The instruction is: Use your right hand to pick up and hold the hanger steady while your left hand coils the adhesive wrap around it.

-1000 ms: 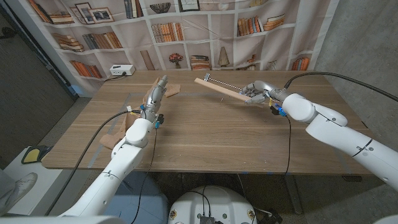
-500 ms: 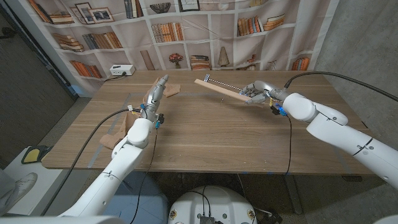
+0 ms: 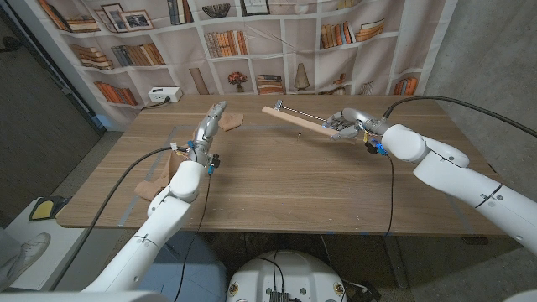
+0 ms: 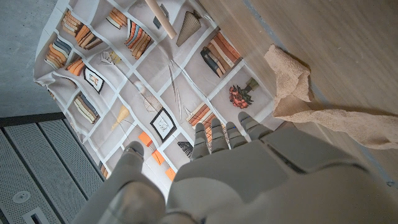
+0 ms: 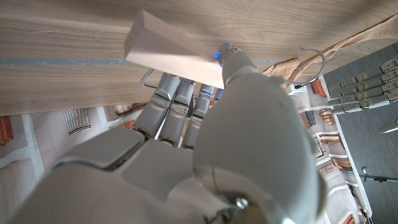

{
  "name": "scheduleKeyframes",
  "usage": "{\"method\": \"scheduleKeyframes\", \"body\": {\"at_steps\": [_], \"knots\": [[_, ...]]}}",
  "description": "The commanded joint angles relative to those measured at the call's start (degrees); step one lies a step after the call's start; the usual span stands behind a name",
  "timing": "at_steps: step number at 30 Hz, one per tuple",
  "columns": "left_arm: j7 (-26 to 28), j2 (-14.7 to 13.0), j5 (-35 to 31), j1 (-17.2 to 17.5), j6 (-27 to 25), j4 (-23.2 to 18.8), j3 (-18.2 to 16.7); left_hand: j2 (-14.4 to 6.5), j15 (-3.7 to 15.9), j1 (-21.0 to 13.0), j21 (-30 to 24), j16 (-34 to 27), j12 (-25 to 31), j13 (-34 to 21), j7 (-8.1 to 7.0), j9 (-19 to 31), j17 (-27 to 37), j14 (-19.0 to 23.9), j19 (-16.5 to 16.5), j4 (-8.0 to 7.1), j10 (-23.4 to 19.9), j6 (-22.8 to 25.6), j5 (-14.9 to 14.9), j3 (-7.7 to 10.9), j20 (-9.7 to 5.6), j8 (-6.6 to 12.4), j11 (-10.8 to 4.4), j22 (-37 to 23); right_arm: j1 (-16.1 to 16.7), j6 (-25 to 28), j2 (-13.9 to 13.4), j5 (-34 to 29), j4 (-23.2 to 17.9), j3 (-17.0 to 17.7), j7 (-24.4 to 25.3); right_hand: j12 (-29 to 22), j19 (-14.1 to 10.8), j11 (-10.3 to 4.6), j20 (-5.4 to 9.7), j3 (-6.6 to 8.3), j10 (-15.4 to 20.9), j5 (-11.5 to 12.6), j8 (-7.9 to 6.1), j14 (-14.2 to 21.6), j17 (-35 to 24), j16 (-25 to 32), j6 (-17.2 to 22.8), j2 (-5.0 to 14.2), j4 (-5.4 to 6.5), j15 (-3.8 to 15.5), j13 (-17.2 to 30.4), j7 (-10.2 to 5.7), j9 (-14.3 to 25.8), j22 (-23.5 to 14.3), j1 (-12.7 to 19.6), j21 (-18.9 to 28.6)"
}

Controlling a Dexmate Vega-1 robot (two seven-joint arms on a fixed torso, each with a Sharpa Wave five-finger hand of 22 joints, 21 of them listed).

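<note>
Head view: the right hand (image 3: 347, 123) grips the hanger (image 3: 295, 120), whose long axis runs up-left across the frame. The left hand (image 3: 211, 122), fingers straight and holding nothing, sits left of the hanger's free end, just beside the adhesive wrap (image 3: 231, 120).

Left robot hand (image 3: 211, 120) extended, empty; right robot hand (image 3: 348, 123) gripping

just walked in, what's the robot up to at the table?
The right hand grips one end of a wooden hanger near the table's far edge, its other end angled away. The left hand holds nothing, fingers straight, close to the tan wrap lying on the table. No coiling yet.
</note>
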State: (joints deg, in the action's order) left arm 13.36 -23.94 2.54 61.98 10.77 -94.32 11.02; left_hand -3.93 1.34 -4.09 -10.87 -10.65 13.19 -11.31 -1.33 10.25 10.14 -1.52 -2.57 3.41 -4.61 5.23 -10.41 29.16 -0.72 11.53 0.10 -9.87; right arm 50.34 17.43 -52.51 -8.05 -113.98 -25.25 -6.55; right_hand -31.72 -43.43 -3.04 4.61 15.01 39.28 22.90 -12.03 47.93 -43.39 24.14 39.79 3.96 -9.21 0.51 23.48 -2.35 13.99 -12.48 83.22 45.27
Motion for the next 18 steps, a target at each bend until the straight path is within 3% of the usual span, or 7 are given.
{"method": "scheduleKeyframes", "body": {"at_steps": [1, 18], "knots": [[0.77, -1.16, -1.24, 1.61, -1.31, -2.46, -0.88, -0.06, 0.45, -0.81, -0.45, -0.11, 0.38, -0.34, -0.13, 0.14, 0.01, 0.08, -0.47, 0.42, -0.22, 0.34, 0.04, 0.18, -0.03, -0.03, 0.19, -0.10, -0.15, -0.16, 0.27, -0.22, 0.33, -0.12, 0.00, -3.87, 0.17, -2.91, 3.76, 0.74, 3.05, 0.42, 0.26, 5.80, -0.19, -0.28, -0.09, 3.05, 0.06, 12.99, 2.61, -0.02, 0.30, -0.06, 2.54, 0.42], [0.62, -2.57, -1.49, 3.14, -1.17, -4.09, -1.71, -0.07, 0.45, -0.95, -0.40, -0.04, 0.29, -0.34, -0.06, 0.15, 0.02, 0.09, -0.47, 0.60, -0.21, 0.43, 0.08, 0.24, 0.02, -0.16, 0.00, -0.11, -0.31, 0.77, 0.72, -0.59, 0.09, -0.60, -0.08, -3.88, 0.64, -2.96, 3.77, 0.75, 3.00, 0.52, 0.30, 6.01, -0.72, -0.82, -0.08, 3.01, 0.05, 13.00, 2.73, -0.06, 0.32, 0.28, 2.47, 1.57]]}}
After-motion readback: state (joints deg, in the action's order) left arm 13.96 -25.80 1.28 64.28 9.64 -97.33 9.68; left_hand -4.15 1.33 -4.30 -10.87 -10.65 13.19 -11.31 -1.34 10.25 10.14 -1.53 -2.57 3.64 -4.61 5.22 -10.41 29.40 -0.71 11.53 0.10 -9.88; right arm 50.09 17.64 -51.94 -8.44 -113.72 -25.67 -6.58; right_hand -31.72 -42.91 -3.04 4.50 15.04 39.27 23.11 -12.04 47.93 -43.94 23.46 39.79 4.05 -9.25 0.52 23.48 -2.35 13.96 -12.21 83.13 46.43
